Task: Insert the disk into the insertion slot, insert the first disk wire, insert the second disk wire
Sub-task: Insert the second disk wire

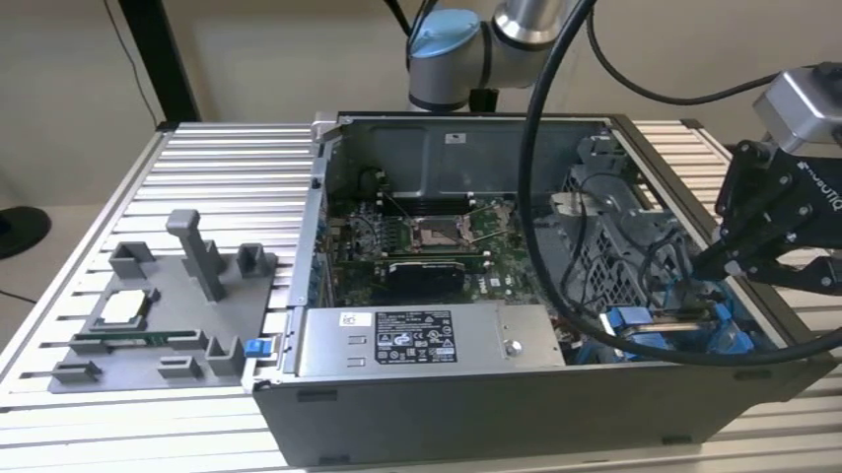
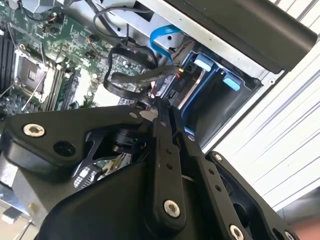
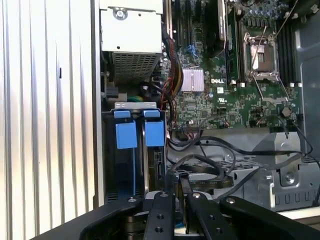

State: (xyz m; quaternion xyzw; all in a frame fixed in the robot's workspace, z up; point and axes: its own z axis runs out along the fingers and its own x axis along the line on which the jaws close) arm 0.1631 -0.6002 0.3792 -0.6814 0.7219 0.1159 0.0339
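Open PC case is laid on its side on a ribbed metal table, centre of the exterior view. Motherboard is exposed mid-frame; labelled grey power-supply box sits at lower centre.

Gripper is seen at right of the exterior view, over the drive area at lower right of the case. Its black linkage is seen along the lower edge in both wrist views. Fingers are drawn together, narrow gap only; whether anything is clamped cannot be told.

Insertion slot: grey bay w/ blue tabs, left-centre of the first wrist view, beside the case wall; in the second wrist view at upper right. Disk: blue carrier is seen at lower right of the exterior view, in the bay area below the gripper; seating depth cannot be told.

Black cables are looped beside the bay, near the fingertips. Blue cable is at upper centre of the second wrist view.

Grey fixture tray w/ upright posts is placed at left of the exterior view, well apart from the gripper.
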